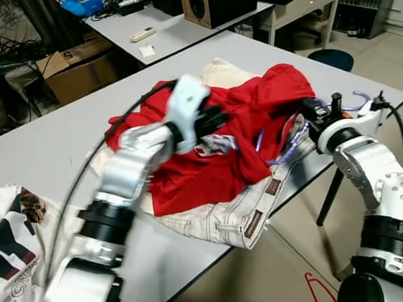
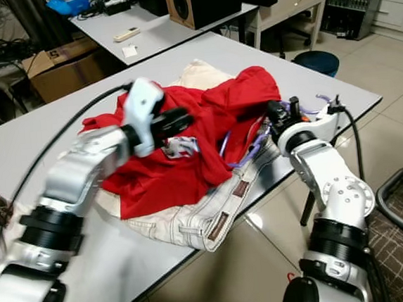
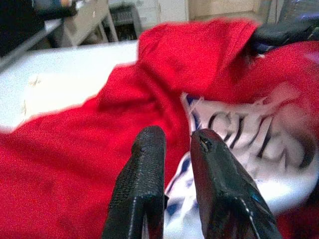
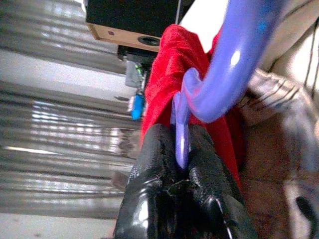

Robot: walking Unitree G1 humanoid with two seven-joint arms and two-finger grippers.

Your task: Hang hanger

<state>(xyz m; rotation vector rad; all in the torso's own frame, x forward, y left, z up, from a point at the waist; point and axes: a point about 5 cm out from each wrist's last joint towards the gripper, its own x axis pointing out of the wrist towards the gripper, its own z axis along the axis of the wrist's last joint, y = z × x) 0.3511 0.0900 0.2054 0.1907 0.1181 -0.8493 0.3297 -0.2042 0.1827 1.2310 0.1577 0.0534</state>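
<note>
Jaws of the right gripper [image 4: 182,159] are clamped on the purple hanger [image 1: 292,143] at the tabletop's right edge. Left gripper [image 3: 174,164], fingers nearly closed and holding nothing, hovers over the red shirt [image 1: 223,156], which covers the hanger atop pale jeans [image 1: 229,219]. Behind on a second table [image 1: 170,33]: a speaker [image 1: 213,1].

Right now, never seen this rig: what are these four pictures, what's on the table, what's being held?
It is a humanoid robot with two silver arms. Two pictures come from its head cameras, two from its wrists. On the grey table lies a red printed T-shirt over pale cream jeans. The right gripper is shut on a thin purple plastic hanger at the table's edge. The left gripper, fingers slightly apart and holding nothing, is blurred above the shirt's print.
</note>
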